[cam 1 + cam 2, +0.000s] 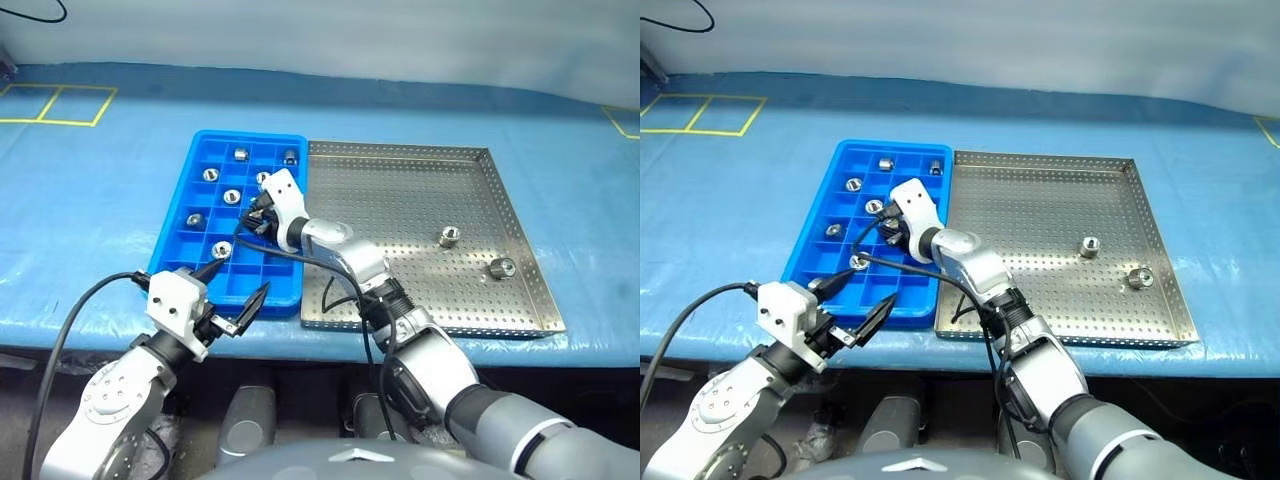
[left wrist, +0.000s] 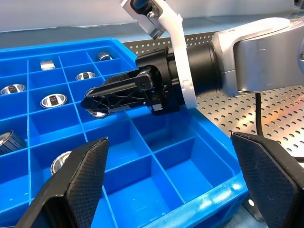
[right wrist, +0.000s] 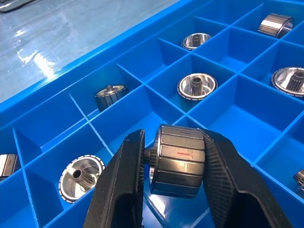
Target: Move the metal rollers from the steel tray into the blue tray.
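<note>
Roller (image 3: 178, 160) sits pinched in my right gripper (image 3: 173, 190), hanging over an empty cell of the blue tray (image 1: 175, 258). I'd lower it squarely between the dividers before releasing. Left gripper (image 1: 235, 290) waits wide open near the tray's front edge; two rollers (image 1: 449, 236) remain in the steel tray (image 1: 520, 240).

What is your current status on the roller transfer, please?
Right gripper shut on a roller over the blue tray. Left gripper open, idle. Two rollers left in steel tray. Nothing in the way.

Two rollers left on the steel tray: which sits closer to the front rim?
The right-hand roller, nearer the steel tray's right and front rims. The other roller sits further back and more toward the middle.
</note>
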`<state>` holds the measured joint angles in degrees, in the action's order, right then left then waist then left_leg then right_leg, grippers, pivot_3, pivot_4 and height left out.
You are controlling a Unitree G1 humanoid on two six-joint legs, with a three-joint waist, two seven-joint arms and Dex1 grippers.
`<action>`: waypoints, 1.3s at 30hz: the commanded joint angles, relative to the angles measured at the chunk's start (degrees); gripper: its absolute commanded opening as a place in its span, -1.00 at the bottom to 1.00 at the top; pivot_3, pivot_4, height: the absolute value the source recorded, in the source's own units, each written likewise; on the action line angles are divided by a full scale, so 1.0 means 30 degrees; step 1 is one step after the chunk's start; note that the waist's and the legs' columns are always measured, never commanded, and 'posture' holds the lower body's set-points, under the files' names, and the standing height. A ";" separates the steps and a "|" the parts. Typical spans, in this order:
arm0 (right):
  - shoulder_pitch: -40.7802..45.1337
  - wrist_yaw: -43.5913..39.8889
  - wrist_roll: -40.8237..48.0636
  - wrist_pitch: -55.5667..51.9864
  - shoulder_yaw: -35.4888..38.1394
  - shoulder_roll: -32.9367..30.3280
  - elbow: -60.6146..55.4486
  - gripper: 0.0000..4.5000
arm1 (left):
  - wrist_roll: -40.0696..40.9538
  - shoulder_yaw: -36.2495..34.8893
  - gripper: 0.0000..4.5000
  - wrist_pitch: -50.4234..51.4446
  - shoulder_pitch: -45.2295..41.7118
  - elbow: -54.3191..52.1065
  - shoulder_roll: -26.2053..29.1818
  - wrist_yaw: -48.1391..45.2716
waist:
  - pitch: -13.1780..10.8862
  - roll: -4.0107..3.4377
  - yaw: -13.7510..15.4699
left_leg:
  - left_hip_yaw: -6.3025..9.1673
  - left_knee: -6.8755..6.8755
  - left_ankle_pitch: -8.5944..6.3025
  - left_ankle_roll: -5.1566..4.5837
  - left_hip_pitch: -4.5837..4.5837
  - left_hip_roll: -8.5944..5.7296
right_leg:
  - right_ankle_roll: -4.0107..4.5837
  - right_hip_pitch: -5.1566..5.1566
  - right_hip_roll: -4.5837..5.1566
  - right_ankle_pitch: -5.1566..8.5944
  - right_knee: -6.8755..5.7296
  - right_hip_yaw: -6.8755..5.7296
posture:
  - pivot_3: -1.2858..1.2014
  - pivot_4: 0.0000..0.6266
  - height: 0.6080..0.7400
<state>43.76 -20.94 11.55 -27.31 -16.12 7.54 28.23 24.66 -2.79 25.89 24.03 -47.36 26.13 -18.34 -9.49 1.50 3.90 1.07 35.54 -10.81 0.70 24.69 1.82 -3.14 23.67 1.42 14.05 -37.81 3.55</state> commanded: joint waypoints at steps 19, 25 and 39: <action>-0.4210 0.6059 -0.5367 -0.3118 0.2166 -0.4663 -1.1141 0.99 | 0.0363 0.2627 1.00 0.0508 -0.5344 0.2157 -0.0897 -0.1710 | 0.0003 -0.0010 -0.0885 | -0.0011 0.0059 0.0002 -0.0002 0.0011 -0.0028 | 0.0003 -0.0018 0.0019 -0.0029 -0.0008 0.0018 | 0.07 -0.52 1.00; -0.5543 0.6991 -0.4783 -0.2772 0.4821 -0.4613 -1.0471 0.99 | 0.0052 0.4074 1.00 0.0567 -0.6568 0.3141 -0.1155 -0.2319 | 0.0006 -0.0019 -0.1741 | -0.0018 0.0046 0.0001 -0.0006 0.0007 -0.0020 | -0.0039 -0.0010 -0.0012 -0.0088 -0.0031 0.0059 | 0.04 -0.52 1.00; -0.6817 0.8579 -0.4381 -0.1887 0.7833 -0.4477 -0.8827 0.99 | -0.0039 0.4276 1.00 0.0517 -0.6831 0.3535 -0.1271 -0.2704 | 0.0006 -0.0026 -0.2023 | -0.0030 0.0116 0.0001 -0.0024 0.0007 -0.0030 | -0.0124 -0.0040 -0.0013 -0.0097 -0.0033 0.0103 | 0.04 -0.52 1.00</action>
<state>23.28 3.96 -1.99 -34.29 5.81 -5.96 2.23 24.81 9.92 28.13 3.73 -36.36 22.66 -26.26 -9.47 1.42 -2.17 0.98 35.90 -10.80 0.62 24.71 1.73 -3.51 23.55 1.38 13.76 -37.91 3.87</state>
